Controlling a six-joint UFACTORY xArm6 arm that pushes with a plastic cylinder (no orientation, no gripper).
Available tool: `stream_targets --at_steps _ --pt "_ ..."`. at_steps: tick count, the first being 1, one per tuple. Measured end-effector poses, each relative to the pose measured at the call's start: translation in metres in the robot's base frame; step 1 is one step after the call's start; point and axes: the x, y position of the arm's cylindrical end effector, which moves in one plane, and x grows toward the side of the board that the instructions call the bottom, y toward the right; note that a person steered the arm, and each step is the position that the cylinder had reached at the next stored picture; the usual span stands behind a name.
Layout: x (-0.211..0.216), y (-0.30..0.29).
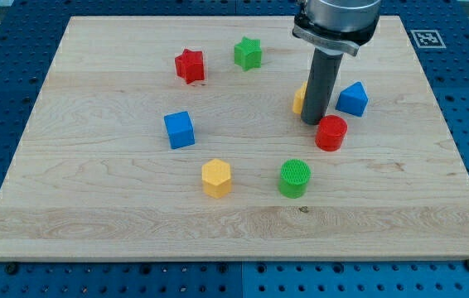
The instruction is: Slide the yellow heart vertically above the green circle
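Observation:
The yellow heart (299,98) is mostly hidden behind my rod; only its left edge shows at the view's upper right. My tip (314,122) rests right against it, on its lower right side. The green circle (294,178) stands below, near the view's middle bottom, about a hundred pixels under the heart and almost in line with it. A red cylinder (331,132) sits just right of my tip, between the heart and the green circle.
A blue triangular block (352,98) stands right of the rod. A red star (190,65) and a green star (249,53) lie at the top. A blue cube (179,129) and a yellow hexagon (216,177) lie to the left on the wooden board (94,207).

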Motion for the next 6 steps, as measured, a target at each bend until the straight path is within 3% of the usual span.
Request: stream_targets --at_steps 2,4,6 --pt "-0.037 0.001" --pt "-0.033 0.001" --pt "-0.065 -0.005"
